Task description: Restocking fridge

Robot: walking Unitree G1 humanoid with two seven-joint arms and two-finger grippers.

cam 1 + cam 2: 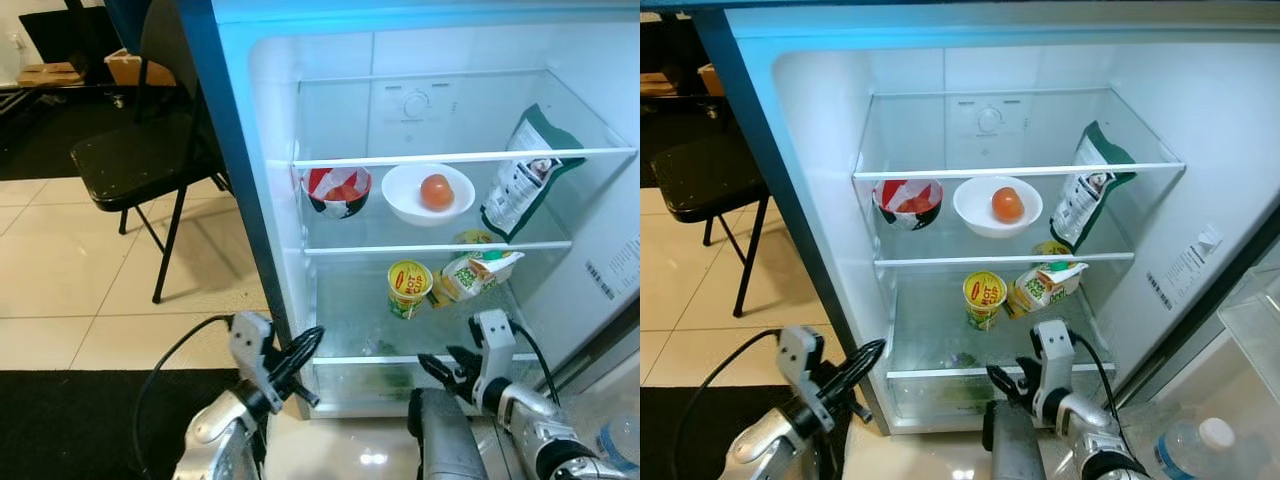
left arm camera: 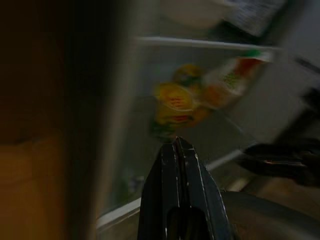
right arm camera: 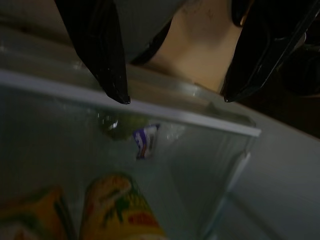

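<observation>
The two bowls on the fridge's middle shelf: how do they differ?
The patterned bowl is red, white and dark outside; the white bowl is plain. The patterned bowl stands to the left, near the fridge wall, and looks narrower and deeper; the white bowl is wider and shallower, towards the middle. The white bowl holds one round orange-red fruit; the patterned bowl's reddish contents are unclear. Both stand upright on the same glass shelf.

The middle fridge shelf [image 1: 430,247] holds a red and white bowl [image 1: 337,191], a white bowl [image 1: 428,193] and a green bag [image 1: 523,175]. The bottom shelf [image 1: 360,315] holds a yellow cup [image 1: 409,288] and a carton [image 1: 478,274] on its side.
</observation>
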